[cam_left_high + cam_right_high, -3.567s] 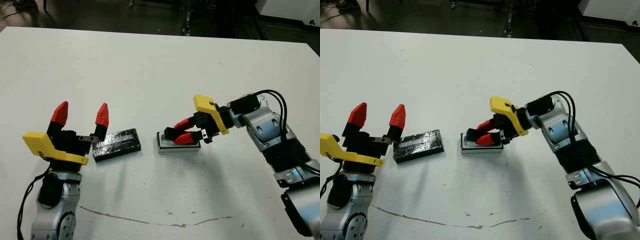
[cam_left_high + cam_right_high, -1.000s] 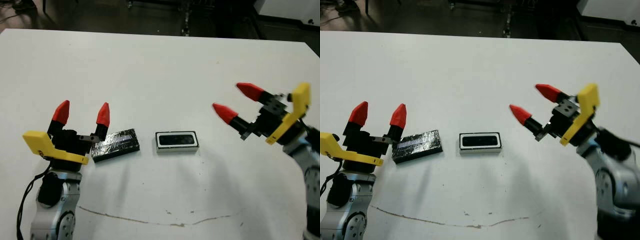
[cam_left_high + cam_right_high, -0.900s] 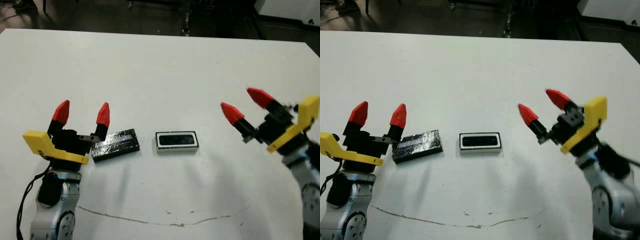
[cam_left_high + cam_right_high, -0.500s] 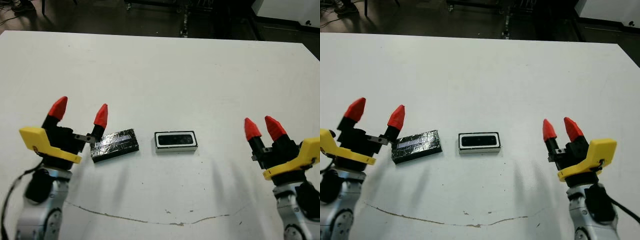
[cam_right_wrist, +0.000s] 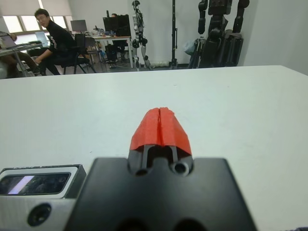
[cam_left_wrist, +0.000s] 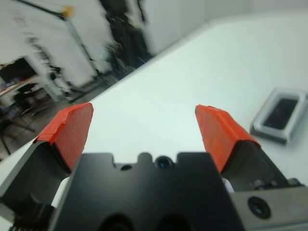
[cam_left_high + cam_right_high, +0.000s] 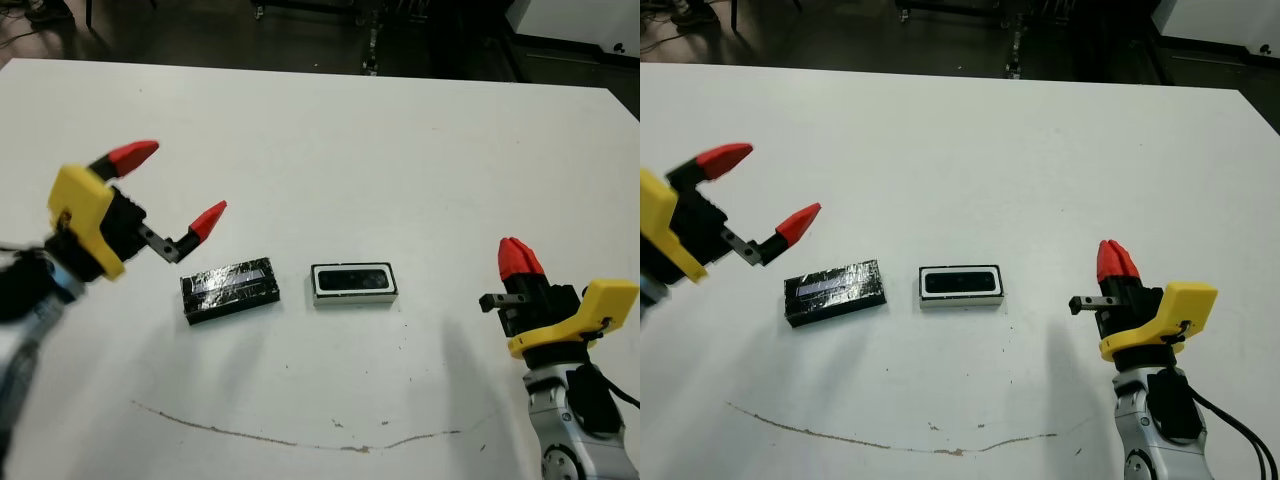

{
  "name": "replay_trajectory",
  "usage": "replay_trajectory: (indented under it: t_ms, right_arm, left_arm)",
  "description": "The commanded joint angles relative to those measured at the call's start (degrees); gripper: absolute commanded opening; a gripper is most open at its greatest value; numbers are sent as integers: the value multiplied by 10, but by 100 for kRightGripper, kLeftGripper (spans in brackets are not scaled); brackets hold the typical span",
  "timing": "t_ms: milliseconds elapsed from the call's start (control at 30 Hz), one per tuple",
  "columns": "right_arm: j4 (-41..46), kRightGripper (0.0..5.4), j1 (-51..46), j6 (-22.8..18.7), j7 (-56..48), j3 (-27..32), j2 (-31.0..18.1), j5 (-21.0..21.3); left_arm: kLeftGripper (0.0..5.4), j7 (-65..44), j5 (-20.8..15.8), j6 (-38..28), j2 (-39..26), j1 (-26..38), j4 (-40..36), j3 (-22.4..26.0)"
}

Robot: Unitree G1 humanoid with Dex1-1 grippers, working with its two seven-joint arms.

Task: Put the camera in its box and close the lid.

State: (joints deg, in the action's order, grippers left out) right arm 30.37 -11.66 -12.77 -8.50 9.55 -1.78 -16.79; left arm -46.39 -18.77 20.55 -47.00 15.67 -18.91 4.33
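The camera is lying inside the box near the middle of the white table, and the lid is sitting flat just to the left of the box, apart from it. The left gripper is hanging spread wide and empty over the table's left side, above and left of the lid. The right gripper is resting pinched together, gripping nothing, at the near right
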Motion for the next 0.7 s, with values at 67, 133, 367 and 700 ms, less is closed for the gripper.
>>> replay_trajectory:
  t_ms: [67, 133, 367, 700]
  right_arm:
    - [-7, 2, -1, -9, -1, 1, -13, -6]
    - [-6, 2, -1, -14, -5, 1, -15, -15]
    - [2, 2, -3, -27, 1, -1, -21, -23]
    - [4, 2, -5, -31, 0, -2, -22, -33]
  left_arm:
    - [540, -151, -21, -17, -22, 88, 114, -51]
    - [540, -209, -38, 7, -16, 126, 171, -71]
    - [540, -328, -32, 22, 14, 199, 309, -124]
    - [540, -289, -29, 69, 21, 159, 225, -121]
